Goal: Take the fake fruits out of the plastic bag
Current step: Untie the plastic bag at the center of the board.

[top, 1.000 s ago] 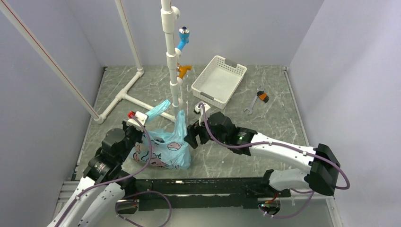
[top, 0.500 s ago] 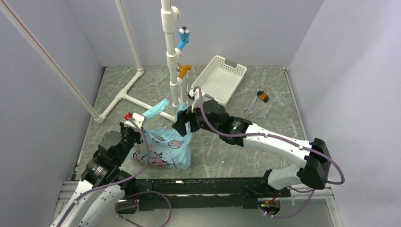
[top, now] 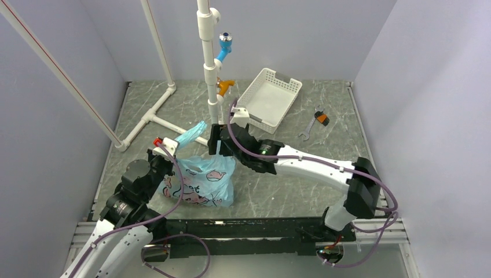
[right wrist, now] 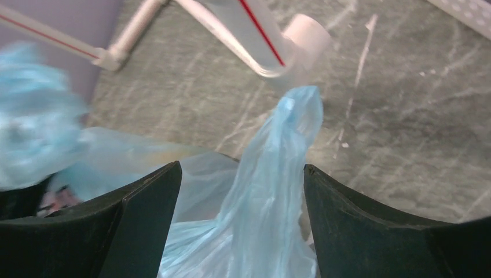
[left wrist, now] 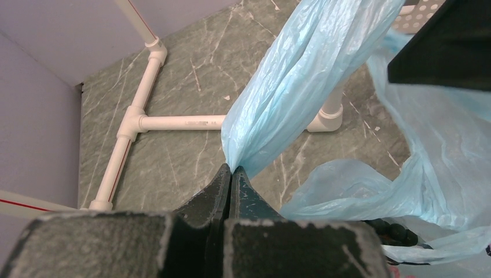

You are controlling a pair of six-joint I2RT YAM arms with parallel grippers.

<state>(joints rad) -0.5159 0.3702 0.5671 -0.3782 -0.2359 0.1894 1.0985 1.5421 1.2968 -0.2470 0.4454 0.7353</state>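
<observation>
The light-blue plastic bag (top: 204,180) with whale prints sits on the table near the left arm. My left gripper (top: 178,144) is shut on one loop handle (left wrist: 289,87), pinched at the fingertips (left wrist: 231,169) with its loose end sticking out past them. My right gripper (top: 213,150) hovers over the bag's top, open. The other handle (right wrist: 286,162) stands upright between its fingers (right wrist: 145,214), which do not press on it. Dark grapes (left wrist: 395,231) show inside the bag's mouth in the left wrist view. The other fake fruits are hidden by the plastic.
A white perforated basket (top: 267,98) stands at the back, and an orange-handled wrench (top: 317,120) lies to its right. A white pipe frame (top: 151,119) lies at the back left. An upright white pole (top: 208,63) with blue and orange fittings rises just behind the bag.
My right gripper has swung left and back from beside the bag to over its top, now straddling the upright handle. The left gripper has kept its hold and place.
</observation>
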